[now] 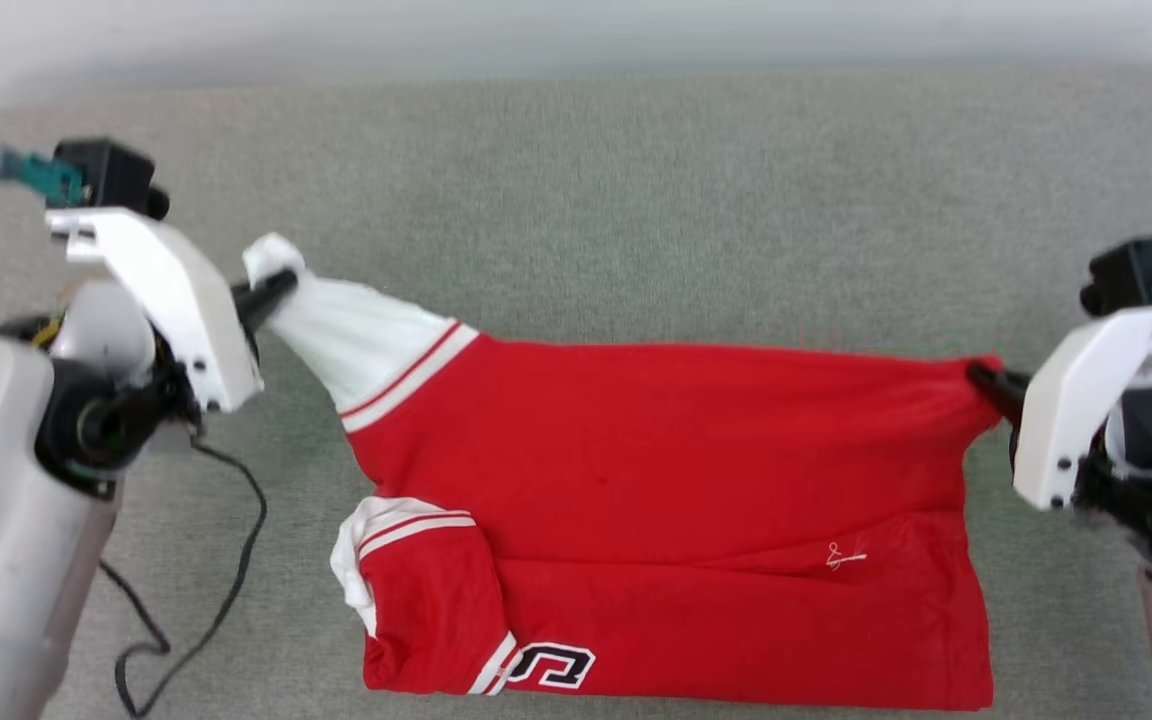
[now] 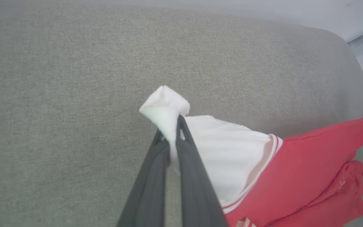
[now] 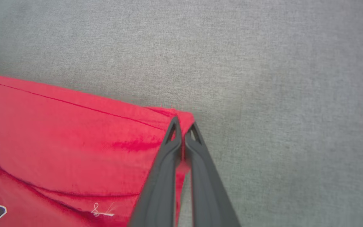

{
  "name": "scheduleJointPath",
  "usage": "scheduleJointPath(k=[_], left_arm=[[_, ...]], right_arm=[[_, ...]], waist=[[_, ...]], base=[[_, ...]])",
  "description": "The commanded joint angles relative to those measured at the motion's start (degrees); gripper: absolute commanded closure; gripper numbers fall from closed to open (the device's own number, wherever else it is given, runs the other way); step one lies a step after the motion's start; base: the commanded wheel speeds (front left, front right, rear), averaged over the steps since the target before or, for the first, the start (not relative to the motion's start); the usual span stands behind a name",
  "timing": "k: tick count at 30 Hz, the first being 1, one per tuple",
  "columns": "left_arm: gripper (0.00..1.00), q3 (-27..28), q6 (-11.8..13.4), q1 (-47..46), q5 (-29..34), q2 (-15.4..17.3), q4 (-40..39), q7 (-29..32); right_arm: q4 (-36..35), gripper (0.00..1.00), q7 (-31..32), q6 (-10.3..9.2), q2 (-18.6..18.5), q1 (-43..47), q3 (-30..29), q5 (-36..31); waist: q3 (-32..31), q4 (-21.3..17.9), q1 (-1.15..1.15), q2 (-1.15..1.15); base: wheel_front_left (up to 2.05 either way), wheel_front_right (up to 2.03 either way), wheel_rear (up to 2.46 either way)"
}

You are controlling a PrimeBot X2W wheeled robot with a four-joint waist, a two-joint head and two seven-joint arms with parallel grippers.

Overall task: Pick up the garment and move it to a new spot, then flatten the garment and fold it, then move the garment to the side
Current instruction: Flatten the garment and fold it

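Observation:
The garment [image 1: 676, 480], a red shirt with white sleeve ends, stripe trim, block lettering and a small white logo, lies spread across the grey cushion. My left gripper [image 1: 281, 287] is shut on the white end of the far left sleeve [image 2: 165, 107], which is pulled taut. At the far right corner my right gripper [image 1: 981, 380] is shut on the red hem corner [image 3: 183, 118]. The second sleeve [image 1: 406, 570] lies folded over the shirt's near left part.
A grey fabric cushion [image 1: 636, 200] carries everything, with bare fabric behind the shirt. A black cable [image 1: 226, 560] trails under my left arm at the lower left. The cushion's rounded edge [image 2: 354, 60] and pale floor sit beyond it.

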Motion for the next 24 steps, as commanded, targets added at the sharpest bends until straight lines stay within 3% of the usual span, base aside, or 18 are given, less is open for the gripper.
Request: scheduleJointPath(k=[1, 7, 13, 14, 15, 16, 17, 18, 19, 24], left_arm=[[1.0, 0.6, 0.5, 2.9, -0.3, 0.6, -1.3, -1.3], [1.0, 3.0, 4.0, 16.5, -1.4, 2.4, -8.7, -6.0], [1.0, 4.7, 8.1, 31.9, -3.6, 1.1, -15.3, -10.7], [1.0, 4.8, 8.5, 33.9, -3.9, 0.7, -15.8, -11.3], [1.0, 4.9, 8.9, 35.5, -4.3, 0.4, -16.1, -11.9], [0.94, 4.8, 9.1, 37.2, -4.8, -0.3, -16.1, -12.3], [0.69, 4.5, 9.2, 38.7, -5.1, -0.8, -16.1, -12.6], [0.27, 4.4, 9.3, 39.5, -4.9, -1.2, -16.0, -13.2], [0.0, 4.3, 9.3, 40.1, -4.8, -1.7, -15.8, -13.9], [0.0, 5.1, 9.5, 41.3, -2.1, -3.0, -15.6, -20.1]], right_arm=[[-0.9, 1.0, -0.7, -0.05, 0.3, 2.4, -0.6, -0.3], [-3.4, 1.0, -3.2, -0.05, 1.8, 11.9, -2.6, -0.4], [-3.2, 1.0, -8.0, -0.05, 4.6, 21.1, -5.9, -0.8], [-2.7, 0.82, -9.1, -0.05, 4.9, 22.4, -6.2, -1.0], [-2.0, 0.1, -10.0, -0.05, 5.3, 23.5, -6.4, -0.9], [-1.2, 0.0, -11.0, -0.05, 5.9, 24.5, -6.7, -0.9], [-0.4, 0.0, -11.8, -0.05, 6.1, 25.3, -6.9, -0.9], [0.3, 0.0, -12.6, -0.05, 6.5, 26.0, -7.0, -0.8], [0.9, 0.0, -13.3, -0.05, 7.0, 26.6, -7.0, -0.5], [2.1, 0.0, -15.3, -0.05, 7.1, 29.1, -6.0, 0.7]], waist=[[-2.7, 0.2, 0.0, 0.0], [-7.1, 0.3, 0.0, 0.0], [-8.8, 0.6, 0.0, 0.0], [-8.8, 0.7, 0.0, 0.0], [-8.9, 0.7, 0.0, 0.0], [-9.0, 0.6, 0.0, 0.0], [-9.1, 0.6, 0.0, 0.0], [-9.1, 0.6, 0.0, 0.0], [-9.2, 0.6, 0.0, 0.0], [-10.0, 0.2, 0.0, 0.0]], base=[[0.0, 0.0, 0.0], [0.0, 0.0, 0.0], [0.0, 0.0, 0.0], [0.0, 0.0, 0.0], [0.0, 0.0, 0.0], [0.0, 0.0, 0.0], [0.0, 0.0, 0.0], [0.0, 0.0, 0.0], [0.0, 0.0, 0.0], [0.0, 0.0, 0.0]])
